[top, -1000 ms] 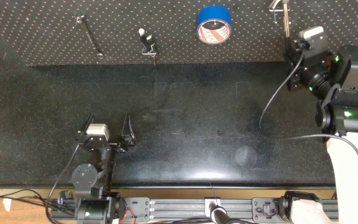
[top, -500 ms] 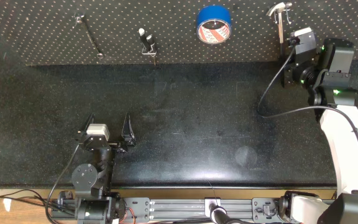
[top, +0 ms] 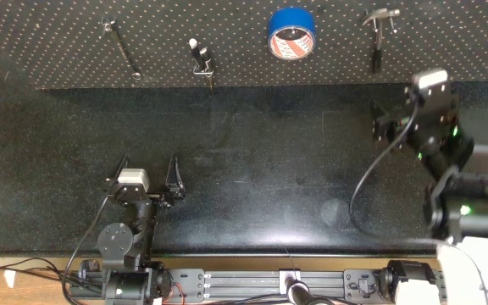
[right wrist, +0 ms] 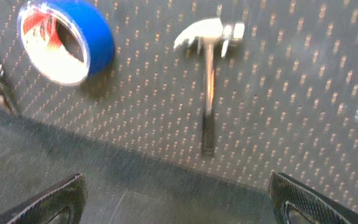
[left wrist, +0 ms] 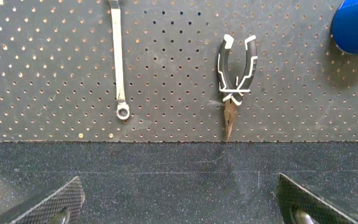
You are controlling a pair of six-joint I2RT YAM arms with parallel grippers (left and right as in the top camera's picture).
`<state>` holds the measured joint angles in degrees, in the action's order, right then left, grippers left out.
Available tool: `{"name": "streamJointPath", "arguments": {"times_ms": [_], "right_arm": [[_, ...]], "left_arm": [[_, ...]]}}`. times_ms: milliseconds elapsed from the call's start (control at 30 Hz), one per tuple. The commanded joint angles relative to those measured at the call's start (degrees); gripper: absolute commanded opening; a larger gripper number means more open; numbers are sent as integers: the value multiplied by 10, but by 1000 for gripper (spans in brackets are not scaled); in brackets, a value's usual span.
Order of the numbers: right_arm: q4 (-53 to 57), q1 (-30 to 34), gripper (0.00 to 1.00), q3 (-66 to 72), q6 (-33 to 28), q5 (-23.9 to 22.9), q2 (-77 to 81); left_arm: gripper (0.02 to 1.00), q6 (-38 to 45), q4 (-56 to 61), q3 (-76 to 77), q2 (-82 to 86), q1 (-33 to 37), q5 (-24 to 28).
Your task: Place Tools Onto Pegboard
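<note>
Partly beyond left wrist view's edge: tape roll (left wrist: 354,28), wrench (left wrist: 117,56)

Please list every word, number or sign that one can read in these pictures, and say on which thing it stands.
Blue tape roll: red print on its white inner core, too blurred to read.
Wrench, pliers, hammer, pegboard: no text or sign to be seen.

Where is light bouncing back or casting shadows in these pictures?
Top view: a pale sheen on the black mat near its front edge. Left wrist view: the blue tape throws a soft shadow on the pegboard. Right wrist view: the hammer head gleams.
</note>
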<state>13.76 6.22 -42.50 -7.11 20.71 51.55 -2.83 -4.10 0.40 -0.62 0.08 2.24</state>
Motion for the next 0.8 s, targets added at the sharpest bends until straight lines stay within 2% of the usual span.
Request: {"name": "streamJointPath", "arguments": {"times_ms": [33, 67, 133, 233, 433, 567, 667, 800], "right_arm": [[-111, -18, 954, 161, 104, -6, -119], [-124, -25, 954, 184, 118, -10, -143], [-126, -65, 954, 237, 146, -64, -227], [-128, -92, 954, 297, 180, -113, -319], [-134, -92, 956, 394, 208, -125, -433], [-102, -89, 956, 423, 197, -158, -492], [-100, -89, 956, 423, 148, -158, -498], [-131, -87, 956, 423, 150, -158, -515]], "left_arm": [[996, 2, -4, -1, 4, 3, 9], [996, 2, -4, -1, 4, 3, 9], [996, 2, -4, -1, 4, 3, 9], [996, 2, -4, -1, 4, 3, 9], [996, 2, -4, -1, 4, 3, 9], [996, 2, -4, -1, 4, 3, 9], [996, 2, -4, -1, 4, 3, 9], [996, 2, -4, -1, 4, 3, 9]]}}
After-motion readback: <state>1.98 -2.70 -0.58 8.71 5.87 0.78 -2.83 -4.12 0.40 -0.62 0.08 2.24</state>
